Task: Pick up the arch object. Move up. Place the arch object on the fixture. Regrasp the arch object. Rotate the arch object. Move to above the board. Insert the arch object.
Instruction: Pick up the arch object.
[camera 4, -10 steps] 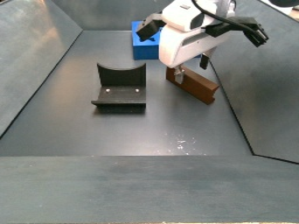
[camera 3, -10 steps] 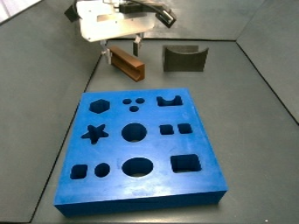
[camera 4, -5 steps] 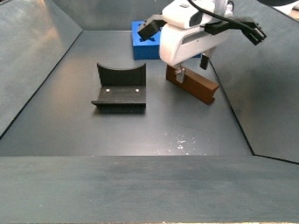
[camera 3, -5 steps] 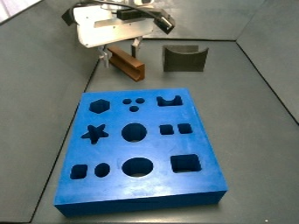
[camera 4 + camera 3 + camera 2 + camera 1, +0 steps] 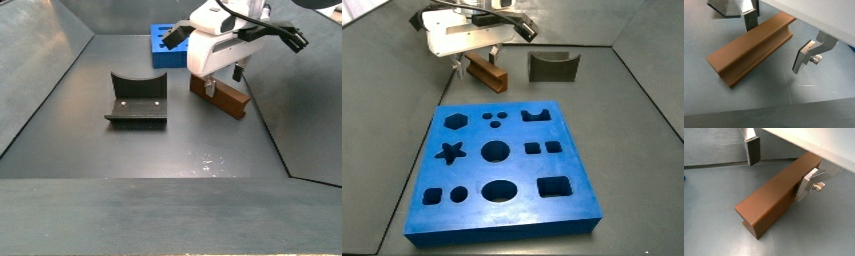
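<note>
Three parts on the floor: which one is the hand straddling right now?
The arch object, the brown wooden bar. The hand sits over it, fingers either side, open. The fixture and the board lie apart from it.

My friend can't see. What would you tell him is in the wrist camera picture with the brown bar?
A long brown arch object lies on the grey floor, with the gripper open around one end. One silver finger stands on each side of it, neither clearly touching it.
</note>
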{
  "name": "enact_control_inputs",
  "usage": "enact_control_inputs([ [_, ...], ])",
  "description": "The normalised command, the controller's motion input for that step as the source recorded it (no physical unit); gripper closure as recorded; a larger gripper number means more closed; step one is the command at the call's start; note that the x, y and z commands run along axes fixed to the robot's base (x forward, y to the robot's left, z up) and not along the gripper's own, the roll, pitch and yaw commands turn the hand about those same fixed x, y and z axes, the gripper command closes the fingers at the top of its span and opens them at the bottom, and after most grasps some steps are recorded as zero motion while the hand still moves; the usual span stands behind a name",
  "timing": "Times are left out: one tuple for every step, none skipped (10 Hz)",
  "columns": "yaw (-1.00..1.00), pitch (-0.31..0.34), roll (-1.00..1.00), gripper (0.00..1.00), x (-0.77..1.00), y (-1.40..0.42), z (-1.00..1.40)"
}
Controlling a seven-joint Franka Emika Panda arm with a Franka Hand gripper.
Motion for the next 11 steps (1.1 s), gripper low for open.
enact_control_inputs([
  [0.00,-0.019,0.00,0.00,0.00,0.00,0.00],
  [0.00,0.000,0.00,1.00,0.00,0.00,0.00],
  [0.00,0.000,0.00,1.00,0.00,0.00,0.00],
  [0.00,0.000,0.00,1.00,0.00,0.00,0.00],
  [0.00,0.000,0.00,1.00,0.00,0.00,0.00],
  [0.00,0.000,0.00,1.00,0.00,0.00,0.00],
  [0.00,0.000,0.00,1.00,0.00,0.00,0.00],
  [0.00,0.000,0.00,1.00,0.00,0.00,0.00],
  [0.00,0.000,0.00,1.00,0.00,0.00,0.00],
  [0.00,0.000,0.00,1.00,0.00,0.00,0.00],
  [0.00,0.000,0.00,1.00,0.00,0.00,0.00],
])
